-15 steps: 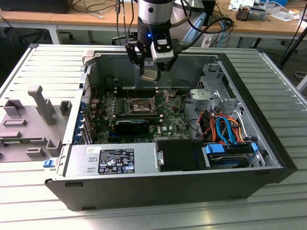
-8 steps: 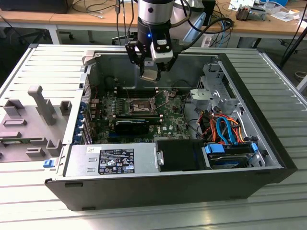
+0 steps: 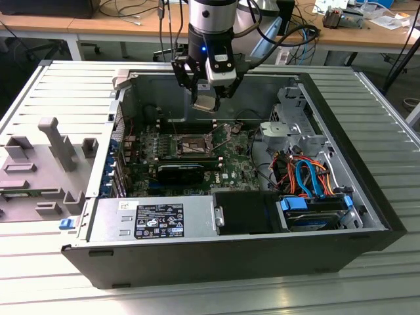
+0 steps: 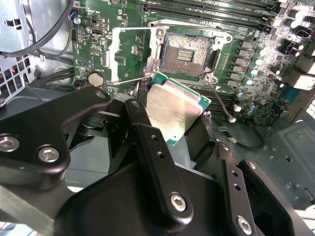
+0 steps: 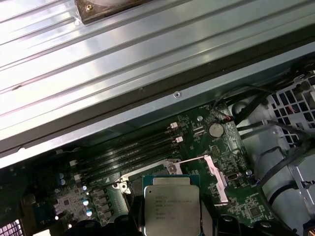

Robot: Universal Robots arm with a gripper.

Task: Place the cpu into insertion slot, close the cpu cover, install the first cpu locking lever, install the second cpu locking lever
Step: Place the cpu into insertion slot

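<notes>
My gripper (image 3: 208, 92) hangs over the open computer case, shut on the cpu (image 3: 205, 103), a square chip with a silvery lid and green edge. In the second wrist view the cpu (image 4: 172, 108) sits between the black fingers (image 4: 147, 135), tilted, just short of the insertion slot (image 4: 187, 51), whose silvery rim and gold-dotted dark centre lie bare. The cpu cover (image 4: 129, 49), a thin silvery frame, is swung open beside the slot. A thin wire locking lever (image 4: 220, 101) stands loose beside the slot. In the first wrist view the cpu (image 5: 172, 206) hides most of the slot.
Long black memory slots (image 3: 190, 122) run behind the insertion slot (image 3: 186, 144). A grey perforated drive cage (image 3: 292, 121) and orange and blue cables (image 3: 308, 174) fill the exterior view's right. A labelled silvery box (image 3: 157, 220) lies along the near wall. A grey fixture (image 3: 52, 154) stands outside the case.
</notes>
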